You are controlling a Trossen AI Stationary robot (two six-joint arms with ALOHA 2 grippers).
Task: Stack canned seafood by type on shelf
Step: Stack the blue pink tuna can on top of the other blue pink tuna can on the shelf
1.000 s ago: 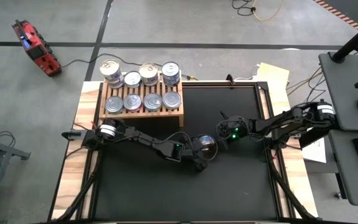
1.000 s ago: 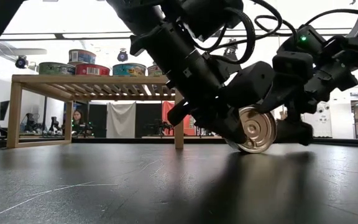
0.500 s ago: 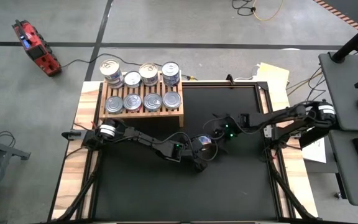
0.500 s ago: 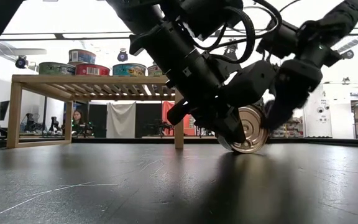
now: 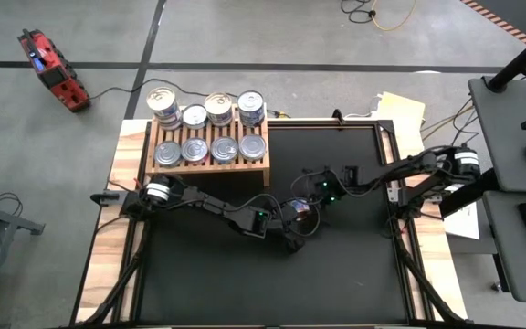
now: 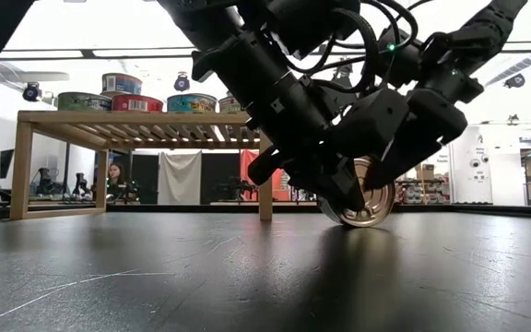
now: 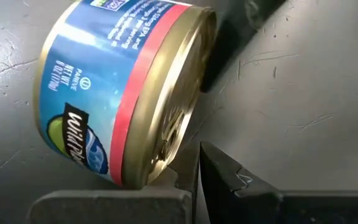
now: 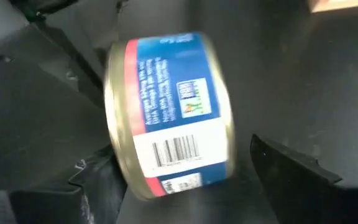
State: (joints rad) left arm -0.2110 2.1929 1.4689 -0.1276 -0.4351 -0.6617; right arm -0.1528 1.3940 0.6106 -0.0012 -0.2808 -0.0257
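On the black mat [image 5: 336,274], just short of its middle, one small round tin with a blue and red label and a gold lid [image 5: 304,212] is lying off the shelf, so the task is not finished. Both arms are meeting over it. The left gripper [image 5: 293,222] is pinching shut on nothing, with its closed tips pressing against the tin's lower rim at about 7 o'clock of it. The right gripper [image 5: 314,196] is coming in from about 2 o'clock with its jaws spread wide. One finger [image 8: 291,168] is standing on each side of the tin's wall, not yet closing on it.

Farther off, at about 10 o'clock from the mat's middle, the low light-wood slatted rack [image 5: 256,166] is already carrying eight silver-lidded tins [image 5: 217,108] in two rows of four. Some in the far row seem to be sitting two high. Judging by that, most of the sorting is done and this loose tin is the last one in sight that needs placing.

That tin is tipping on its edge rather than sitting flat. Its short axis is running roughly from 12 to 6 o'clock, the gold lid [image 6: 369,195] is facing 6 o'clock and leaning slightly upward, and its labelled wall is turning toward both wrist cameras.
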